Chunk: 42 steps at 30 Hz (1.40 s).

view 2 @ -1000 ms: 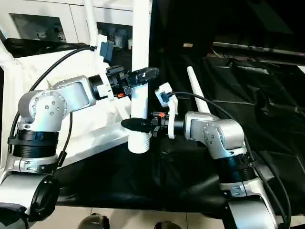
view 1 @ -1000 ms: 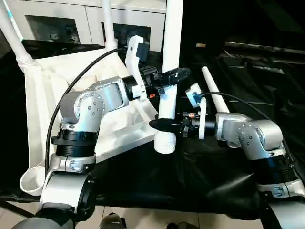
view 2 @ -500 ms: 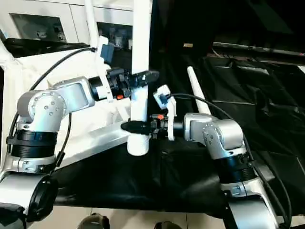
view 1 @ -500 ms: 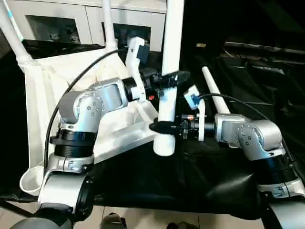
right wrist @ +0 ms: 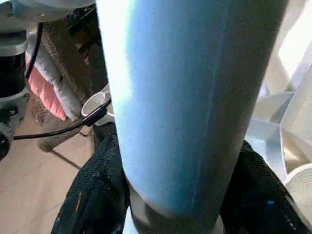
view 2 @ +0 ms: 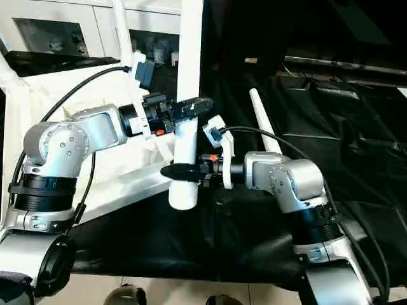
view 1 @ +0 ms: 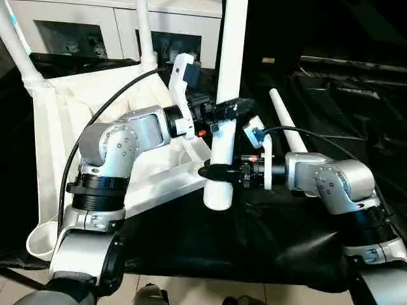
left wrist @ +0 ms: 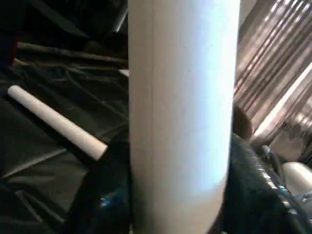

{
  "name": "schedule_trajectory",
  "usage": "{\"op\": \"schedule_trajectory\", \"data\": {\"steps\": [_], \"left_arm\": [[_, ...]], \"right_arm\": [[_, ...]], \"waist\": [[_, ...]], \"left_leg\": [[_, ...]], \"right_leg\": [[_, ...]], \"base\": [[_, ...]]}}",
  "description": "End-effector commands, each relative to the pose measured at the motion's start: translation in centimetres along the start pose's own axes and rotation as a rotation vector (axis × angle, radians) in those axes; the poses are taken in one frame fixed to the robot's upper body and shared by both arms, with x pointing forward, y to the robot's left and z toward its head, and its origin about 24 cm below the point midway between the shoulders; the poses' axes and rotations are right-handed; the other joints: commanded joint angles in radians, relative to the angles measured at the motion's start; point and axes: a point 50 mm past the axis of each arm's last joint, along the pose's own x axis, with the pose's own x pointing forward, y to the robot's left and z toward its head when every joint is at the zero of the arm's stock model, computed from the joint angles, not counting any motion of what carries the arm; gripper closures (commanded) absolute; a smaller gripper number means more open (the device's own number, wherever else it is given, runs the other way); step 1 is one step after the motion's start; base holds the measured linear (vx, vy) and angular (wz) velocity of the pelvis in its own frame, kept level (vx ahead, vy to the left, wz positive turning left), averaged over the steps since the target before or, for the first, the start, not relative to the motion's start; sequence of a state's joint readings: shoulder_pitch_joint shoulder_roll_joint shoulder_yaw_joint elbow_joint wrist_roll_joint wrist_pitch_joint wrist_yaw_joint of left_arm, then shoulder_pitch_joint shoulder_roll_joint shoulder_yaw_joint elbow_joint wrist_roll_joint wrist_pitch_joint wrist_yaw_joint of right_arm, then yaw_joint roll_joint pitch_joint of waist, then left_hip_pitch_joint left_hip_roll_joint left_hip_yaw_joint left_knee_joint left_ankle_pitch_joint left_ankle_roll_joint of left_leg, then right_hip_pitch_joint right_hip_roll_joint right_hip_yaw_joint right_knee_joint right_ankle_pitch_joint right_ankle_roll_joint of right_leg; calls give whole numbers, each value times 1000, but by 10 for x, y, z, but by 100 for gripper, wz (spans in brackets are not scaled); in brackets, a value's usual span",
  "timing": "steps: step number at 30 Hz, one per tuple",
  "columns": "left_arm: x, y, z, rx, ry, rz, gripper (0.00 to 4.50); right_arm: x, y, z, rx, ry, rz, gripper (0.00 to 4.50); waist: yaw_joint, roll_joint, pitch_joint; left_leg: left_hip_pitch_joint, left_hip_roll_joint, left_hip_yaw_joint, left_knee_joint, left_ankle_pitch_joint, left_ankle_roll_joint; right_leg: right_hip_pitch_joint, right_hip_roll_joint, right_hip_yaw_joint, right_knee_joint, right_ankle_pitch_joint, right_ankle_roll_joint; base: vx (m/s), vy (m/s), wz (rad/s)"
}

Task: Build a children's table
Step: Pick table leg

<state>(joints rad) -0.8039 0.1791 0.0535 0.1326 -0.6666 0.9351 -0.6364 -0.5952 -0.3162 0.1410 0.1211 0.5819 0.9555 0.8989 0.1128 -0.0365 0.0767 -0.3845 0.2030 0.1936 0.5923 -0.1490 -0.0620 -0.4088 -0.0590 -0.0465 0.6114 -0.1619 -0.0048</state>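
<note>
Left eye view, upright white tapered leg, clamped by left gripper and right gripper

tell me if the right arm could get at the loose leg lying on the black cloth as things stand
Probably not yet. The right gripper is closed around the upright leg, as is the left gripper. The loose leg lies unobstructed just behind the right forearm.
</note>
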Motion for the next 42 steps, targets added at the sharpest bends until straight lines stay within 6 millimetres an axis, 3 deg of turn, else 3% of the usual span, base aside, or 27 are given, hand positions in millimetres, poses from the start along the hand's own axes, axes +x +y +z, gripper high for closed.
{"op": "schedule_trajectory", "data": {"steps": [1, 5, 9, 10, 11, 12, 14, 16, 18, 19, 20, 21, 22, 23, 24, 25, 26, 27, 28, 29, 30, 31, 33, 35, 36, 38, 42], "left_arm": [[0, -10, 12, 20, -68, -65, 192], [-4, 0, 28, 3, -248, 39, 162], [-22, 14, 50, -43, -507, 96, 162], [-28, 14, 55, -43, -558, 100, 162], [-32, 15, 60, -40, -590, 110, 162], [-41, 15, 67, -34, -632, 117, 162], [-45, 14, 70, -31, -644, 114, 162], [-50, 11, 47, 393, -274, 163, 162], [-49, 9, 31, 466, -142, 123, 162], [-43, 8, 23, 464, -85, 96, 162], [-40, 9, 9, 471, -6, 69, 162], [-42, 18, -22, 472, 141, 37, 162], [-42, 21, -32, 464, 186, 35, 162], [-41, 23, -37, 460, 212, 33, 162], [-41, 23, -39, 466, 220, 38, 162], [-41, 29, -49, 491, 280, 80, 162], [-41, 30, -50, 491, 286, 84, 162], [-42, 32, -54, 490, 307, 96, 162], [-43, 32, -55, 487, 313, 96, 162], [-44, 33, -56, 490, 324, 102, 162], [-50, 39, -62, 504, 375, 127, 162], [-54, 45, -66, 506, 411, 163, 162], [-59, 52, -72, 501, 451, 206, 162], [-63, 56, -76, 487, 480, 240, 162], [-66, 59, -81, 470, 513, 290, 162], [-66, 54, -82, 450, 528, 306, 180], [-68, 51, -82, 444, 533, 342, 208]], "right_arm": [[-6, -7, 5, -6, -30, -68, 257], [-5, -6, 14, -15, -105, -53, 257], [-5, -4, 21, -7, -170, -52, 258], [-6, -4, 21, -8, -181, -59, 259], [-7, -4, 21, -10, -188, -66, 259], [-8, -6, 22, -25, -204, -98, 259], [-10, -7, 23, -35, -211, -118, 259], [-22, -17, 31, -103, -272, -264, 259], [-24, -19, 34, -94, -312, -301, 259], [-29, -22, 37, -83, -332, -327, 259], [-30, -24, 39, -84, -351, -366, 259], [-22, -30, 35, -99, -366, -485, 259], [-22, -33, 32, -98, -357, -529, 259], [-23, -35, 29, -97, -350, -555, 259], [-23, -35, 29, -100, -348, -559, 259], [-25, -35, 23, -139, -337, -576, 259], [-25, -35, 23, -147, -335, -576, 259], [-25, -34, 20, -178, -320, -578, 259], [-25, -34, 20, -188, -314, -579, 259], [-25, -34, 20, -192, -308, -583, 259], [-23, -34, 20, -208, -288, -597, 259], [-22, -36, 19, -236, -268, -608, 259], [-20, -39, 17, -260, -252, -618, 259], [-19, -42, 15, -256, -246, -634, 259], [-18, -40, 14, -263, -240, -622, 259], [-18, -37, 14, -281, -231, -608, 259], [-17, -36, 13, -283, -227, -590, 259]], "waist": [[1, 16, -88], [1, 11, -88], [0, 4, -81], [-3, -3, -78], [-1, 1, -80], [-6, -9, -72], [-6, -6, -73], [-6, -5, -68], [-12, 0, -69], [-13, 17, -65], [-10, 24, -64], [-12, 31, -62], [-16, 23, -61], [-17, 35, -65], [-18, 29, -69], [-15, 33, -79], [-14, 34, -75], [-14, 30, -81], [-15, 30, -79], [-18, 26, -81], [-22, 13, -87], [-27, 9, -81], [-34, 18, -81], [-36, 20, -80], [-35, 29, -80], [-37, 22, -81], [-31, 22, -79]], "left_leg": [[27, 21, -18, -60, -245, -57], [25, 20, -18, -59, -244, -51], [24, 18, -17, -60, -243, -39], [21, 19, -17, -63, -240, -38], [24, 20, -18, -61, -240, -40], [22, 20, -16, -64, -240, -36], [25, 20, -16, -63, -240, -38], [28, 28, -24, -75, -245, -38], [26, 29, -24, -78, -244, -48], [42, 26, -14, -73, -261, -69], [45, 26, -15, -72, -268, -73], [43, 24, -14, -73, -277, -84], [36, 22, -14, -76, -278, -88], [32, 21, -16, -78, -289, -101], [34, 19, -15, -75, -284, -101], [30, 21, -15, -72, -255, -95], [29, 20, -14, -71, -251, -91], [24, 19, -15, -69, -232, -85], [23, 19, -14, -68, -225, -82], [21, 18, -13, -67, -215, -73], [19, 19, -13, -65, -197, -63], [14, 19, -13, -66, -190, -56], [19, 19, -12, -66, -222, -63], [25, 19, -11, -64, -241, -66], [28, 21, -13, -66, -254, -69], [28, 23, -13, -66, -259, -68], [29, 23, -12, -64, -258, -55]], "right_leg": [[50, -68, 34, -74, -255, -167], [52, -68, 33, -76, -253, -174], [50, -69, 34, -81, -288, -148], [50, -68, 34, -82, -299, -143], [48, -70, 34, -79, -300, -143], [43, -67, 35, -82, -305, -137], [42, -68, 35, -80, -315, -133], [34, -71, 36, -84, -374, -79], [33, -69, 38, -79, -381, -59], [16, -63, 42, -85, -346, -84], [14, -64, 43, -82, -328, -97], [11, -60, 44, -80, -300, -114], [17, -61, 43, -79, -299, -116], [23, -61, 42, -73, -288, -120], [28, -60, 44, -69, -254, -133], [36, -62, 44, -65, -200, -141], [35, -63, 43, -66, -192, -141], [45, -64, 42, -62, -176, -147], [44, -63, 42, -61, -170, -150], [47, -64, 42, -59, -168, -159], [52, -65, 41, -57, -177, -163], [50, -67, 41, -58, -216, -155], [46, -68, 43, -67, -288, -132], [38, -67, 45, -72, -307, -134], [37, -65, 45, -71, -300, -143], [38, -63, 44, -66, -277, -154], [36, -64, 44, -69, -285, -165]], "base": [[0, 0, 0], [0, 0, 0], [0, 0, 0], [0, 0, 0], [0, 0, 0], [0, 0, 0], [0, 0, 0], [0, 0, 0], [0, 0, 0], [0, 0, 0], [0, 0, 0], [0, 0, 0], [0, 0, 0], [0, 0, 0], [0, 0, 0], [0, 0, 0], [0, 0, 0], [0, 0, 0], [0, 0, 0], [0, 0, 0], [0, 0, 0], [0, 0, 0], [0, 0, 0], [0, 0, 0], [0, 0, 0], [0, 0, 0], [0, 0, 0]]}}
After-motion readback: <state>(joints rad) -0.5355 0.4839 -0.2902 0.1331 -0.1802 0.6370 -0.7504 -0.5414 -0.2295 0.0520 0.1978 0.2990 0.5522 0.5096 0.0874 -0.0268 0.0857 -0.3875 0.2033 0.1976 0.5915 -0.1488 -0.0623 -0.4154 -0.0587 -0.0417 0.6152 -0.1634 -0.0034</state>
